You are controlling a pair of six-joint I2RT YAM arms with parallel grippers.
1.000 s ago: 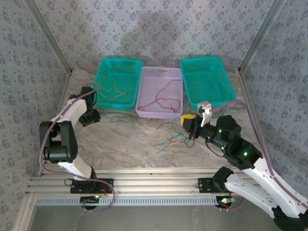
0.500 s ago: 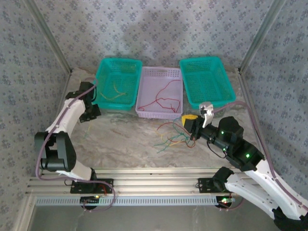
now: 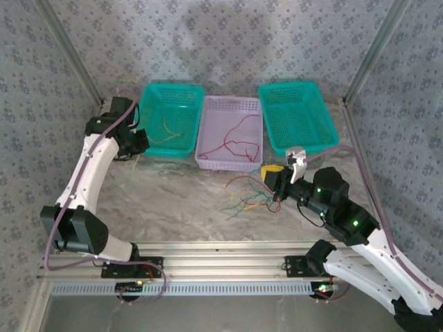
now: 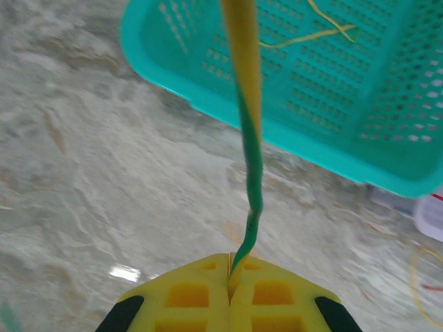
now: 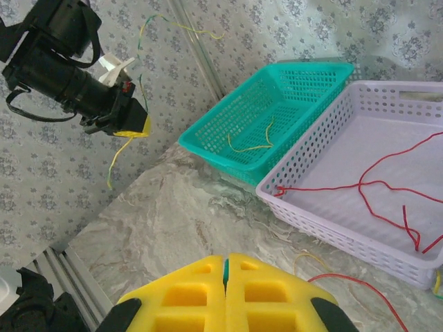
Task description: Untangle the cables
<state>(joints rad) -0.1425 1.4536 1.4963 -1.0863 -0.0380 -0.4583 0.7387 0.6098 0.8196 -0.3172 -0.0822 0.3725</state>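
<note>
The left tool [image 4: 228, 268] is clamped on a yellow-green cable [image 4: 253, 194] that runs away from its pads, with the teal basket [image 4: 208, 104] just ahead. The right tool [image 5: 225, 266] has its pads pressed together. The tangled cables [image 3: 246, 197] lie on the counter [image 3: 173, 200] just beside it.

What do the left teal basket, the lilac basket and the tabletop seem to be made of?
Left teal perforated basket: probably moulded plastic, slightly glossy; uniform grid holes. Lilac perforated basket: likely the same plastic, paler, more matt. Grey-veined tabletop: marble-look surface with reflections, possibly printed laminate; real stone cannot be confirmed.
</note>
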